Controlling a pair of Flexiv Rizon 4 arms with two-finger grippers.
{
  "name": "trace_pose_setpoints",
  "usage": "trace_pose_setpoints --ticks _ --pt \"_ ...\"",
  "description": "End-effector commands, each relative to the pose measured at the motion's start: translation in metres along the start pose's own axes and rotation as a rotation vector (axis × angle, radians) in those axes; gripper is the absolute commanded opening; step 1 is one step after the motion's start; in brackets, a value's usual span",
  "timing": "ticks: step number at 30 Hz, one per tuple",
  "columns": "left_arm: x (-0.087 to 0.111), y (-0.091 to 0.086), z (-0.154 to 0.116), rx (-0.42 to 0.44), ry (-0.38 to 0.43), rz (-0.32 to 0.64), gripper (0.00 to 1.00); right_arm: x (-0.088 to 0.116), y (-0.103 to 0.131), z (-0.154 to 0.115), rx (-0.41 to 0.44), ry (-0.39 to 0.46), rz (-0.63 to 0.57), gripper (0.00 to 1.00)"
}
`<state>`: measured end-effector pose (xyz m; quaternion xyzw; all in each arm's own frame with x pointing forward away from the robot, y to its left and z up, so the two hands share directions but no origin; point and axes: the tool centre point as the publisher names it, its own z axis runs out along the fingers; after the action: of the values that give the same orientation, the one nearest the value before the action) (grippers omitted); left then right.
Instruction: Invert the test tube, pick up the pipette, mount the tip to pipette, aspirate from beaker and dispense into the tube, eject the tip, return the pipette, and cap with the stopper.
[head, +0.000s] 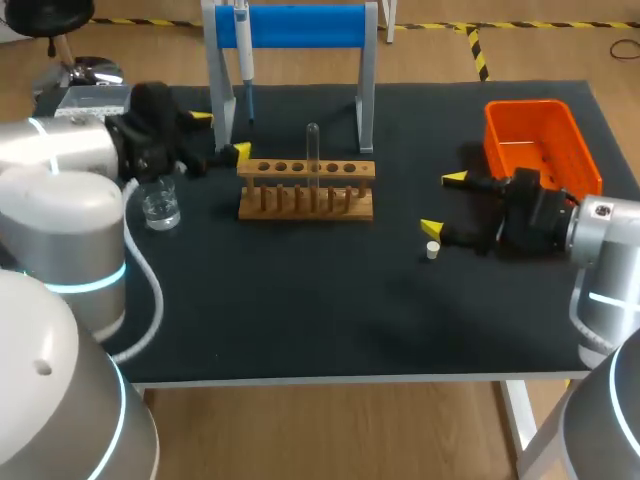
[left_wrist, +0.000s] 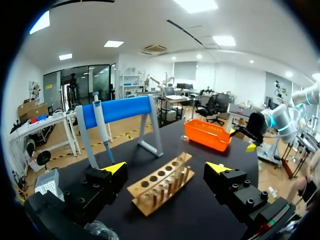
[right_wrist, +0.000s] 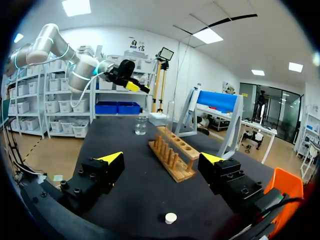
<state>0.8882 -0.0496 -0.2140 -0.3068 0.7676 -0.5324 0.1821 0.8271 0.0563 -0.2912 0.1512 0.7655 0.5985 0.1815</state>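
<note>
left pincer (head: 220, 135) and right pincer (head: 442, 204) both gape wide, empty; i judge the test tube (head: 313, 150) in its rack (head: 306, 190) not yet inverted, so one must next grip it.

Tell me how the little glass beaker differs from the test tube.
The beaker is short and wide; the test tube is tall and thin. The beaker sits directly on the table; the test tube stands upright in the wooden rack. Both are clear.

pipette (head: 243, 40) top running off-frame at 12 o'clock | tip box (head: 88, 98) lying half-hidden behind left arm (head: 60, 150) at 10 o'clock
</note>
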Motion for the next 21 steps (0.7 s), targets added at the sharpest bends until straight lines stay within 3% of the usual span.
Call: trace_pose_setpoints --ticks 1,8,21 --pt "0.019 0.012 0.003 0.046 -0.027 0.028 1.0 0.001 0.0 0.0 0.0 -0.001 -0.001 1.0" --pt "0.019 0.027 0.008 0.035 -0.027 0.025 1.0 0.001 0.0 0.0 0.0 -0.001 -0.001 1.0" --pt "0.019 0.027 0.008 0.024 -0.038 0.015 1.0 0.001 0.0 0.0 0.0 -0.001 -0.001 1.0"
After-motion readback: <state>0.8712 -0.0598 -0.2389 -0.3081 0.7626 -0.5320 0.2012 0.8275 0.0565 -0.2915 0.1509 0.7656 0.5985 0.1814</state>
